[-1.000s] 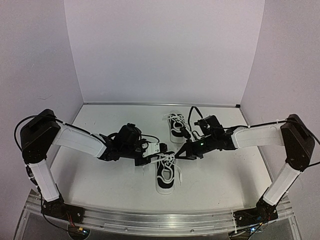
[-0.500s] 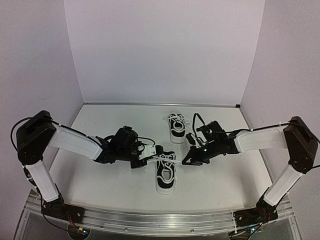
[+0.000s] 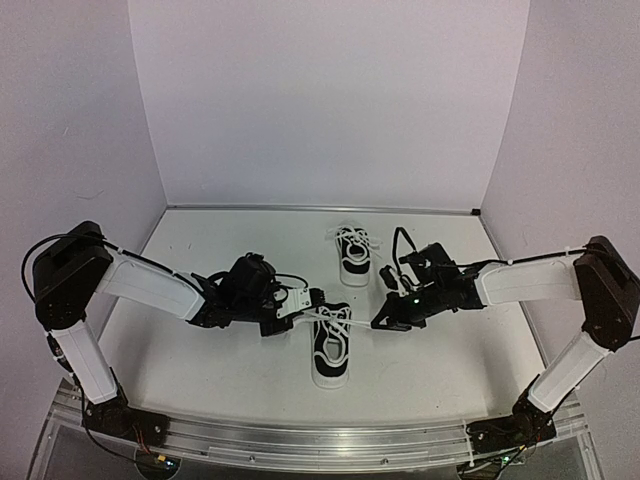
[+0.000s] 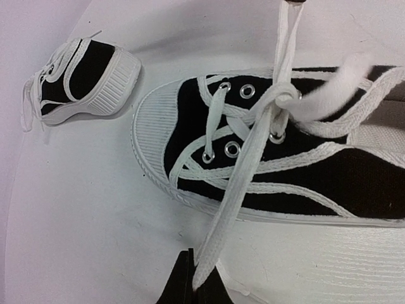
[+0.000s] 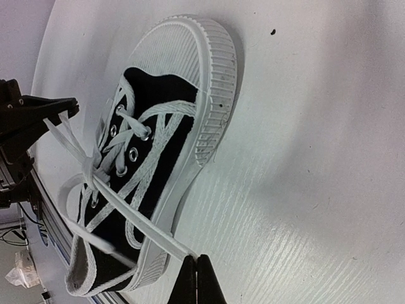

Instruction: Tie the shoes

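Note:
Two small black sneakers with white soles lie on the white table. The near shoe (image 3: 330, 345) is between my grippers, toe pointing away; it also shows in the left wrist view (image 4: 266, 145) and the right wrist view (image 5: 152, 152). The far shoe (image 3: 353, 248) has tangled white laces and also shows in the left wrist view (image 4: 79, 79). My left gripper (image 3: 312, 300) is shut on one white lace (image 4: 237, 190), pulled taut to the left. My right gripper (image 3: 378, 322) is shut on the other lace (image 5: 136, 218), pulled taut to the right. The laces cross at the top eyelets.
White walls enclose the table on the left, back and right. A metal rail (image 3: 320, 440) runs along the near edge. Both arms reach low over the table towards the middle.
Both grippers have drawn apart from the near shoe, the left one leftwards and the right one rightwards and down. The laces between them have pulled tighter.

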Controlling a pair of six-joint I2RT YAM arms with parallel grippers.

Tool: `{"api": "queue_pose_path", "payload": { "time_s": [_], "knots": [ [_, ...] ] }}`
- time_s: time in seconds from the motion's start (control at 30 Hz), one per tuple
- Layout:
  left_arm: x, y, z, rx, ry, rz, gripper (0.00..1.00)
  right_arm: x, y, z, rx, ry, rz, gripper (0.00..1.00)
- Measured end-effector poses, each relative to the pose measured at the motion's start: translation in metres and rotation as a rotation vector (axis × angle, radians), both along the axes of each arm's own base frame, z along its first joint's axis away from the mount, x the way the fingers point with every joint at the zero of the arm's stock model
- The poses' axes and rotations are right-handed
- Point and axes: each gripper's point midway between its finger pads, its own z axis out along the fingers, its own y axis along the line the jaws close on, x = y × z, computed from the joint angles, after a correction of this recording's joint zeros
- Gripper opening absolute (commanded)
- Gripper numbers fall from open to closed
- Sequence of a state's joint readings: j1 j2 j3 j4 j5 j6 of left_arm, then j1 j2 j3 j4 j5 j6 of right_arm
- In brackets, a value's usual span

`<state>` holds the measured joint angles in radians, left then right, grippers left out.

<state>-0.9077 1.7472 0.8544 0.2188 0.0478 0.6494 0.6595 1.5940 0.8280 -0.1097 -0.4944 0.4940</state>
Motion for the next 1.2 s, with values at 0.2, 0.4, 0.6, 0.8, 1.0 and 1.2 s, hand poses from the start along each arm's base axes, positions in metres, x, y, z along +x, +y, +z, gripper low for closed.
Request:
{"api": "queue_pose_path", "payload": {
  "time_s": [0.2,0.4,0.6,0.8,1.0,1.2],
  "knots": [
    [0.005,0.001,0.0,0.01,-0.01,0.026,0.0,0.001,-0.001,0.0,-0.003,-0.002,-0.003,0.0],
    [0.007,0.003,-0.004,0.014,0.005,0.041,0.0,-0.001,-0.006,-0.007,-0.014,0.008,-0.009,0.0],
    [0.014,0.0,-0.007,0.022,0.012,0.05,0.0,-0.002,-0.007,-0.007,-0.015,0.007,-0.005,0.0],
    [0.02,-0.003,-0.004,0.023,0.024,0.062,0.18,-0.004,-0.003,-0.004,0.017,0.014,0.021,0.0],
    [0.023,0.008,-0.008,0.017,0.082,0.134,0.42,-0.009,0.004,0.002,0.058,0.032,0.061,0.0],
    [0.008,0.03,0.008,-0.066,0.15,0.222,0.42,-0.01,0.009,0.006,0.081,0.035,0.086,0.0]
  ]
}}
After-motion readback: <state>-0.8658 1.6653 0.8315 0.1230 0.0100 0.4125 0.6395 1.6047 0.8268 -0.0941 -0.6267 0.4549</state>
